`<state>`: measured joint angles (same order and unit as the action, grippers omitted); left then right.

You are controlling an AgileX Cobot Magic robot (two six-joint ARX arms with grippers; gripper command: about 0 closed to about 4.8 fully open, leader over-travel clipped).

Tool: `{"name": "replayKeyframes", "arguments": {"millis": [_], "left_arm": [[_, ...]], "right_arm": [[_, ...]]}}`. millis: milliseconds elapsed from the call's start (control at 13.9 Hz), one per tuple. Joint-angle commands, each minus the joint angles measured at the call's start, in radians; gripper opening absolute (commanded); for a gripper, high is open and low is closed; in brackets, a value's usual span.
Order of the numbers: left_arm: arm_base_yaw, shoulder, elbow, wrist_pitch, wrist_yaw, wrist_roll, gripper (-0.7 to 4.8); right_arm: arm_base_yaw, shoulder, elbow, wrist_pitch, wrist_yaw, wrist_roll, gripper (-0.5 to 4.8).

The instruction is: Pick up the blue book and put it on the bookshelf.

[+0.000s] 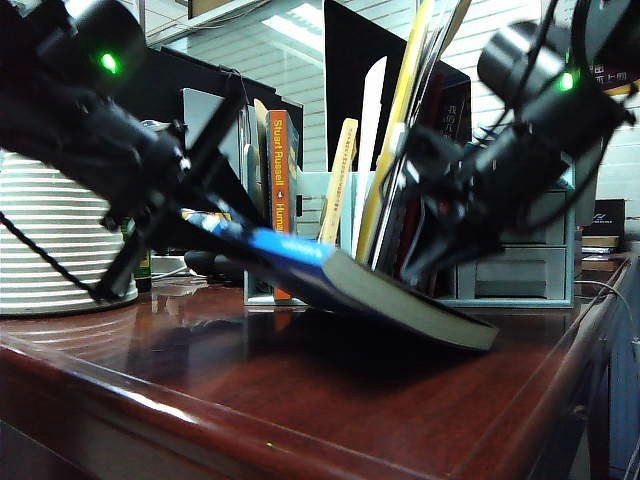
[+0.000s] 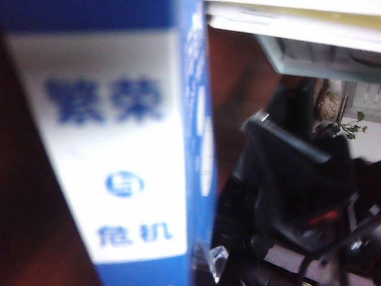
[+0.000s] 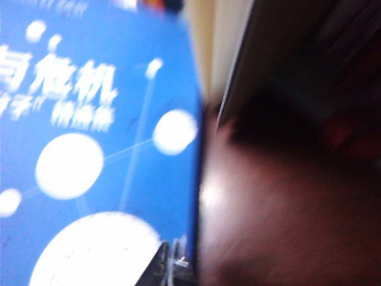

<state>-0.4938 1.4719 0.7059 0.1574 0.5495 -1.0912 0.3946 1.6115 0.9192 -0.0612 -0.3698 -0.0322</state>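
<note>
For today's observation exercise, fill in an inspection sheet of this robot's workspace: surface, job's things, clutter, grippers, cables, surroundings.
Surface: glossy dark wooden table.
Job's things: blue book tilted, left end raised, right corner on the table; bookshelf behind, holding upright books.
Clutter: orange-spined book; grey drawer unit.
Grippers: left gripper shut on the book's raised end; right gripper shut, at the book's cover.
Cables: black cable under the left arm.
Surroundings: white ribbed container, monitor.

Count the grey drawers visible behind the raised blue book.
2: upper drawer and lower drawer, stacked at the table's back right, behind the right arm, which may hide others.
</note>
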Motion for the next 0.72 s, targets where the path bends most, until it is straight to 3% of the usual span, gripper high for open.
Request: {"name": "replayKeyframes", "arguments": {"millis": [72, 431, 575, 718], "left_arm": [[0.0, -0.101, 0.008, -0.014, 0.031, 0.047, -0.06], [0.0, -0.378, 0.023, -0.064, 0.01, 0.1, -0.06], [0.0, -0.483, 0.076, -0.053, -0.049, 0.245, -0.06], [0.0, -0.531, 0.176, -0.045, -0.222, 0.487, -0.06]], "right_arm": [[-0.003, -0.064, 0.017, 0.004, 0.002, -0.002, -0.01], [-0.004, -0.237, 0.019, -0.016, 0.038, 0.002, -0.01], [-0.004, -0.311, 0.021, -0.004, 0.071, 0.002, -0.01], [-0.004, -0.362, 0.021, 0.044, 0.09, 0.002, -0.01]]}}
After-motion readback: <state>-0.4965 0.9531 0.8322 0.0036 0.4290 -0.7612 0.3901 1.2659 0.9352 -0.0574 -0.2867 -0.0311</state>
